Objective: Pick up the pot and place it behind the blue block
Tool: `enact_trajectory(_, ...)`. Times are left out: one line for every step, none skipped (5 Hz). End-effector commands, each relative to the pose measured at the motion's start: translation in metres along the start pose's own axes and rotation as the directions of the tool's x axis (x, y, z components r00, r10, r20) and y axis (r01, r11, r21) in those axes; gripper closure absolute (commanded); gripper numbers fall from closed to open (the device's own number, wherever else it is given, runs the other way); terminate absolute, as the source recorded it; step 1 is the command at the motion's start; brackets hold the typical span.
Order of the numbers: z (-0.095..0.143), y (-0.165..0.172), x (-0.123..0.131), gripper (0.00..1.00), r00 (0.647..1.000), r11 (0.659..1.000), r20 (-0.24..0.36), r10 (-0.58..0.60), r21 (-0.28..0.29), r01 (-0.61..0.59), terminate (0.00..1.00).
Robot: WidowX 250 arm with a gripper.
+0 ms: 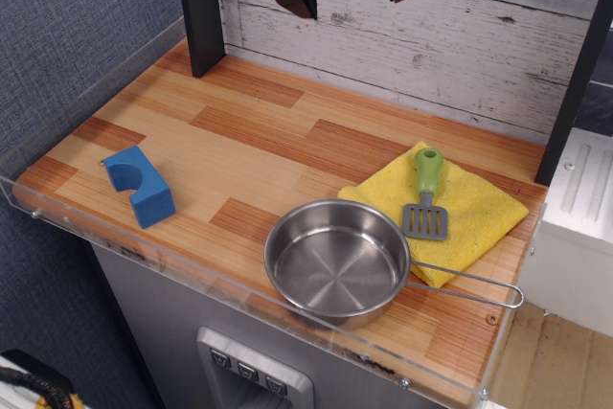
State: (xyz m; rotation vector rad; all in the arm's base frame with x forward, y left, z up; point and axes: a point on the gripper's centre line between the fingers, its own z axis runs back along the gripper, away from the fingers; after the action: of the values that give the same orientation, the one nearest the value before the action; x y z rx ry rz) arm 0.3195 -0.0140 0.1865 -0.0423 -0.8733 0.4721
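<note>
I'm looking at a mock kitchen in a lab: wood-plank surface (287, 141) with clear acrylic rim (144, 246), whitewashed board backdrop (460, 45), pot (337, 261), spatula (426, 196), yellow cloth (479, 213).

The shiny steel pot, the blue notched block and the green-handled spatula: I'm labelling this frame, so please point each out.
shiny steel pot (335, 265): main camera view, bare inner floor of the pan.
blue notched block (151, 200): main camera view, its top face beside the notch.
green-handled spatula (428, 171): main camera view, the green handle.
</note>
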Motion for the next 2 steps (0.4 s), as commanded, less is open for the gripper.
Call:
enact_trajectory(0.0,0.0,0.0,0.0,1.0,1.0,0.0,0.0,0.0,0.0,0.0)
enact_trajectory(0.0092,0.0083,-0.0089,0.0,0.999,0.999,0.007,-0.034,-0.005,0.034,0.0)
